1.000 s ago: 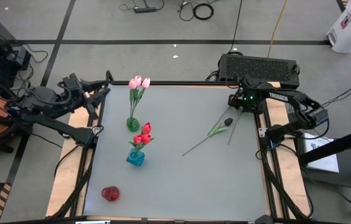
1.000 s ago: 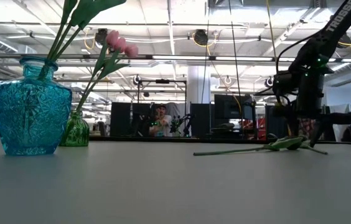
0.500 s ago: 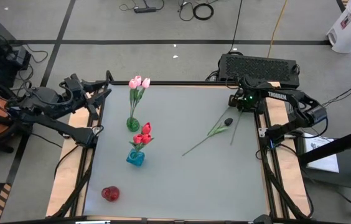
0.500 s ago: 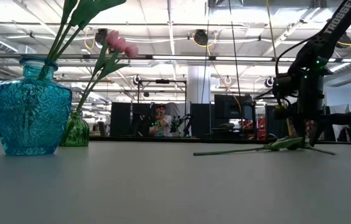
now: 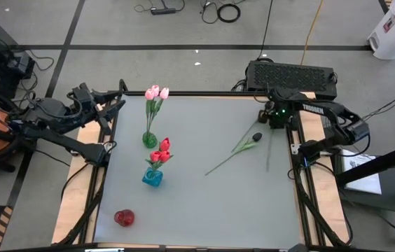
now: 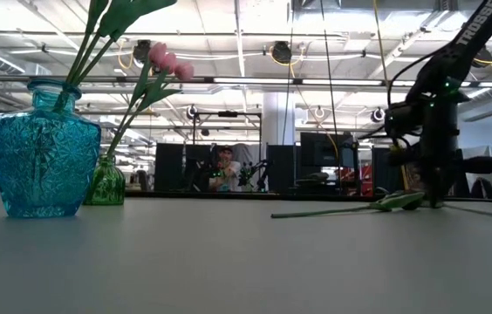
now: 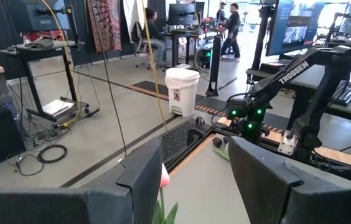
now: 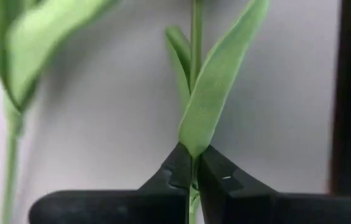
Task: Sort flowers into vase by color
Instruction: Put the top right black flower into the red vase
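Right hand (image 8: pixel 192 180) pinches a tulip stem (image 8: pixel 195 37) over the grey table (image 5: pixel 204 203).

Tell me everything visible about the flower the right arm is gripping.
The gripped flower has a thin green stem and long green leaves. The right end effector is shut on its stem. It runs along the table's right edge beside the black-headed flower. Its head is hidden by the arm.

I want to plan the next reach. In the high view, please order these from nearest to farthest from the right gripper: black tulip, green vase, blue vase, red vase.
From the right gripper:
1. black tulip, lying just beside it.
2. green vase, mid-table, left.
3. blue vase, below the green one; close to it in rank.
4. red vase, near-left corner.
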You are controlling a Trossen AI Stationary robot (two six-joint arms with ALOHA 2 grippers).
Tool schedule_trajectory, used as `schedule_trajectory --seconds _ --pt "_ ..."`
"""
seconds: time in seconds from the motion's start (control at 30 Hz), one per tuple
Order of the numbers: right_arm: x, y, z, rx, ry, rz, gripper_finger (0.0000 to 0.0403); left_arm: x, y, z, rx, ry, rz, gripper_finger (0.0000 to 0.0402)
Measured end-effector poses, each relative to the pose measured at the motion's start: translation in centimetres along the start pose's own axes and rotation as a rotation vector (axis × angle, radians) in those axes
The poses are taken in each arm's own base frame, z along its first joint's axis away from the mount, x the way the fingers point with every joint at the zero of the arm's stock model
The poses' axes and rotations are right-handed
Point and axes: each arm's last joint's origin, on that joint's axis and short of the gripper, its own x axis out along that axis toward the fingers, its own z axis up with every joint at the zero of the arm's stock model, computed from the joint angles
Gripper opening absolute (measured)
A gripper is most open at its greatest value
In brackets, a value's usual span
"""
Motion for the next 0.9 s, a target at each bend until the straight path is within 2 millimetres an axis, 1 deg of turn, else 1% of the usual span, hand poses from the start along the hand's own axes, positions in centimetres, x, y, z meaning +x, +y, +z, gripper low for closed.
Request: schedule_trajectory --seconds 0.17,0.27,0.47,0.63,0.77,0.9 --pt "-1.1 -0.7 -0.8 -0.037 0.011 -0.031 0.0003 0.0 0.0 0.0 0.000 0.000 0.000 0.0191" --pt "-2.1 -1.1 -1.3 -0.050 -0.012 -0.035 0.0002 0.0 0.0 0.0 0.000 0.000 0.000 0.0191" --pt "-4.6 -1.8 -2.4 -0.045 -0.100 0.036 0.0002 0.0 0.0 0.0 0.000 0.001 -0.010 0.0191" --pt "-7.2 -2.5 -3.6 -0.032 -0.213 0.193 0.0002 0.0 -0.1 0.0 0.000 0.002 -0.015 0.0191" --pt "-9.6 -2.9 -4.6 -0.055 -0.323 0.390 0.0002 0.0 -0.1 0.0 -0.002 0.002 -0.015 0.0191" --pt "-12.8 -3.1 -5.5 -0.084 -0.458 0.569 0.0002 0.0 -0.1 0.2 -0.015 -0.011 -0.018 0.0191"
